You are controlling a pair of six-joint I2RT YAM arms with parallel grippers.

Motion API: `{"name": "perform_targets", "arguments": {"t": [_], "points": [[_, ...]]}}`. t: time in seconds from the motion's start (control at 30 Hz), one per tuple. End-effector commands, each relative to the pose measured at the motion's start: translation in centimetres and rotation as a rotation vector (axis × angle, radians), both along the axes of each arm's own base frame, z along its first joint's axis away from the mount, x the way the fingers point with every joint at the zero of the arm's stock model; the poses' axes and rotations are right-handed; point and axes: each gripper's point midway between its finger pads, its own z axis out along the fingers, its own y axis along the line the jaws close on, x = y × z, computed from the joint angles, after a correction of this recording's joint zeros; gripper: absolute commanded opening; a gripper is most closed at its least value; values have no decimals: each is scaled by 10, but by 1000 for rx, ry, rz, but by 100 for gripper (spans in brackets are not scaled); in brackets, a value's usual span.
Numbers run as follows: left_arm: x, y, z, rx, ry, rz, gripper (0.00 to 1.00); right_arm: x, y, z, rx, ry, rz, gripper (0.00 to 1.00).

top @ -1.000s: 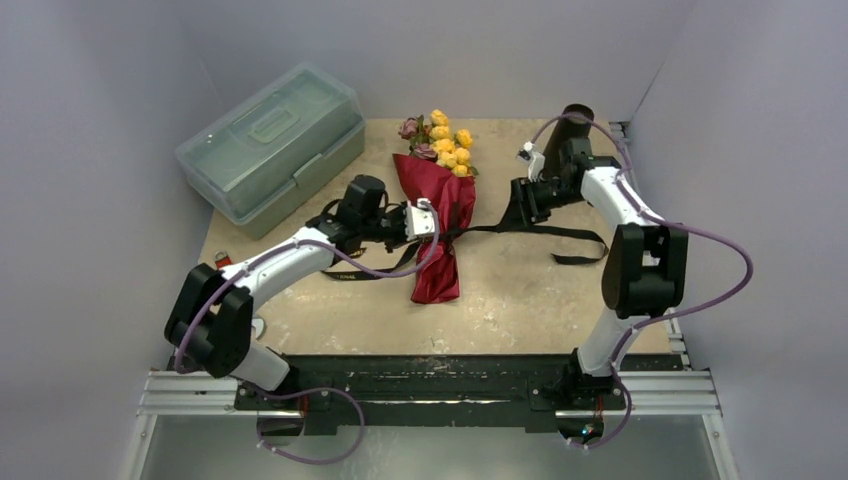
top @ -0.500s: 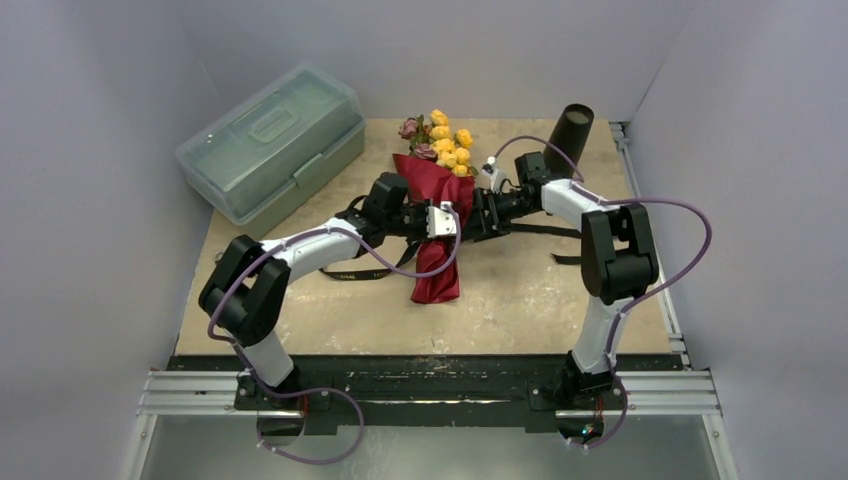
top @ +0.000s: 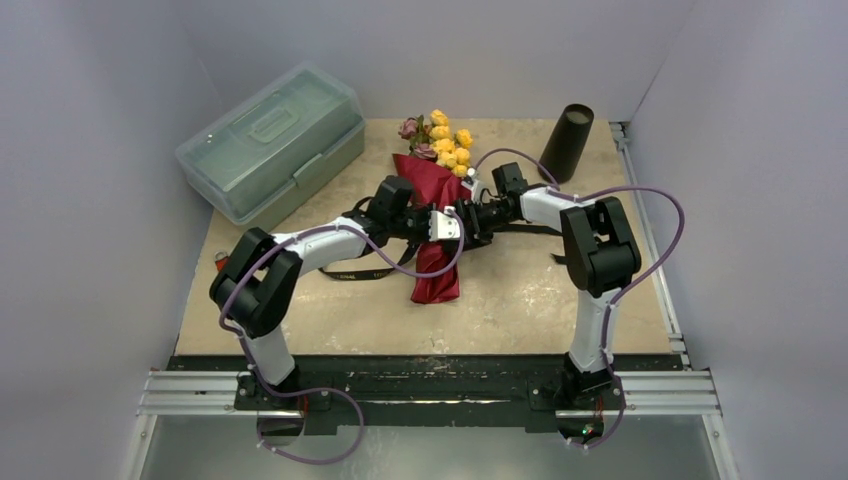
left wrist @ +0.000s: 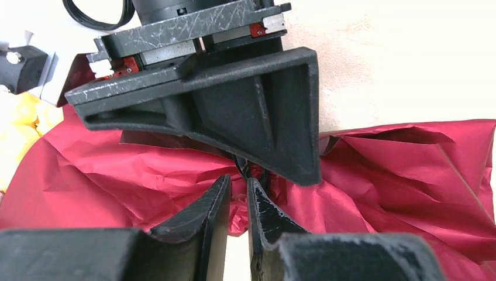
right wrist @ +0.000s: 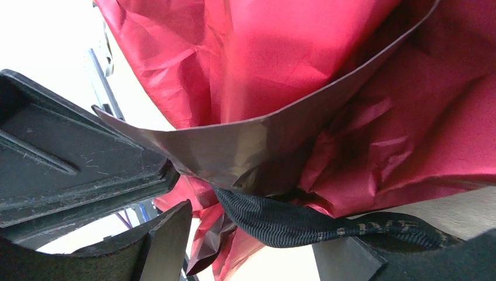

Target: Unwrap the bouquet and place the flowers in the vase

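The bouquet (top: 437, 235) lies on the table in red paper (left wrist: 146, 175), its yellow and pink flowers (top: 442, 140) pointing to the back. My left gripper (top: 444, 222) sits at its waist from the left. In the left wrist view it (left wrist: 237, 184) is almost closed, with a fold of red paper in the narrow gap. My right gripper (top: 472, 218) meets it from the right and stands open (right wrist: 257, 249). The black ribbon (right wrist: 281, 222) runs between its fingers (right wrist: 166, 237). The black vase (top: 567, 142) stands upright at the back right.
A translucent green-grey lidded box (top: 272, 145) fills the back left corner. Loose ends of black ribbon trail over the table on the left (top: 350, 272) and on the right (top: 575, 258). Grey walls close in three sides.
My right arm has swung left from in front of the vase to the bouquet's waist, its jaws wider than a second ago. The left arm has slid slightly right. The vase shows fully now.
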Motion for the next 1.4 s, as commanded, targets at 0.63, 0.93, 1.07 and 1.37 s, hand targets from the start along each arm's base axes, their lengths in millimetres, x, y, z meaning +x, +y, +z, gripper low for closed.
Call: {"name": "perform_targets", "arguments": {"t": [0.63,0.93,1.07,1.37], "points": [[8,-6,-23,23,29,-12,18,-3,4,-3,17,-33,25,16],[32,2,-7,-26,72,120,0,-4,2,-6,4,-35,26,0],[40,4,3,-64,94,166,0,-5,-2,-9,-20,-45,21,0],[59,19,11,-110,121,273,0,-6,-6,-12,-48,-60,14,0]]}}
